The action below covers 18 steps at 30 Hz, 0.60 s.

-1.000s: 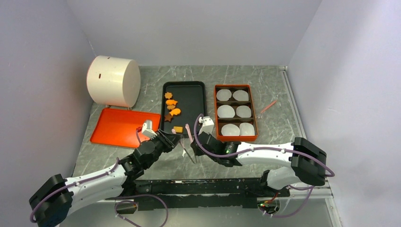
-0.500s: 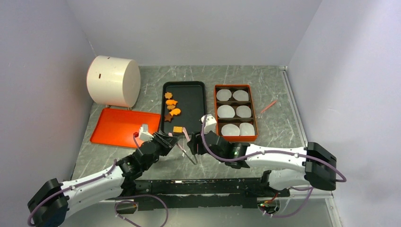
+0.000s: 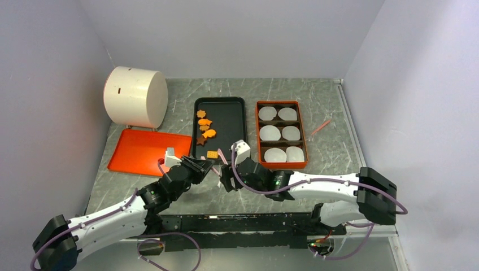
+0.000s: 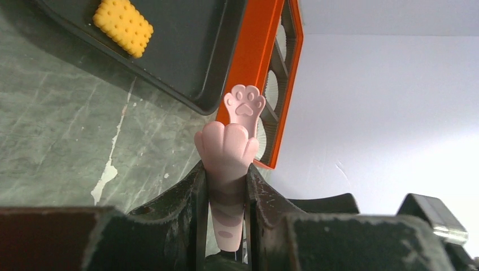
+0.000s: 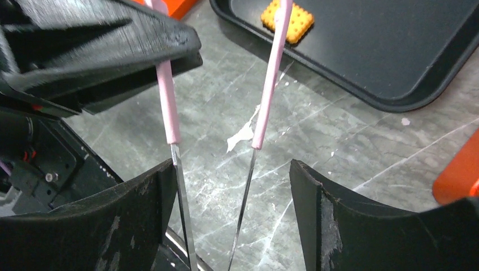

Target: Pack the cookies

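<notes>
The left arm (image 3: 110,217) is reaching low and forward toward the middle, its left gripper (image 4: 225,178) pinching the tongs (image 4: 227,144) between both fingers. The right arm (image 3: 325,183) is bending inward, the right gripper (image 5: 231,175) facing its partner, jaws spread wide, gripping nothing.

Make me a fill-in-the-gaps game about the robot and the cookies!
1. The cookies lie on a ____ tray.
2. The orange box holds ____ white paper cups.
3. The left gripper is shut on pink tongs whose tips look like a cat's ____.
4. The right gripper is ____, with both legs of the tongs between its fingers.

Missing words: black; six; paw; open.
</notes>
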Each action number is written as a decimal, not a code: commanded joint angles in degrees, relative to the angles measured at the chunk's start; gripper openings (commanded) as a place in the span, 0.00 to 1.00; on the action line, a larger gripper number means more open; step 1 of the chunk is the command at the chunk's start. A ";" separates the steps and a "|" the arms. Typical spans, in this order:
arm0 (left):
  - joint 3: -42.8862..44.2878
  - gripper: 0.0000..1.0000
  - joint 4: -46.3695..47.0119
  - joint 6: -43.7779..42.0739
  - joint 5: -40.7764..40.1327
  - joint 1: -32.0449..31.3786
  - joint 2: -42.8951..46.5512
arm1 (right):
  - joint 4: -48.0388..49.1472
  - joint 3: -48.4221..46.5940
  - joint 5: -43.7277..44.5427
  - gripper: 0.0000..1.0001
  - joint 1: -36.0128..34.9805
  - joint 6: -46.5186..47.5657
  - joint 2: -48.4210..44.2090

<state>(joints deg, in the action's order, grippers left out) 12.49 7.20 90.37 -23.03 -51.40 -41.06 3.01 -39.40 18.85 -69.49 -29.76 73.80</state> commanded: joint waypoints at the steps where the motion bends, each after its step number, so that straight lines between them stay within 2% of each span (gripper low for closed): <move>1: 2.83 0.05 -0.92 2.88 -1.34 -0.20 0.58 | -0.27 -3.36 -1.97 0.75 -0.66 1.79 2.08; 8: 2.03 0.05 -0.35 4.57 -1.53 -0.20 0.93 | -0.32 -5.03 -2.24 0.72 -1.18 2.48 4.62; 18: 0.44 0.05 2.46 6.92 -0.63 -0.24 0.70 | -0.26 -6.32 -3.22 0.60 -1.57 2.54 5.81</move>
<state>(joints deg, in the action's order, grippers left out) 13.19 6.35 95.13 -23.09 -51.42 -40.95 2.11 -43.13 16.23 -70.61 -27.92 79.20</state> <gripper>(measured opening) 0.281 0.618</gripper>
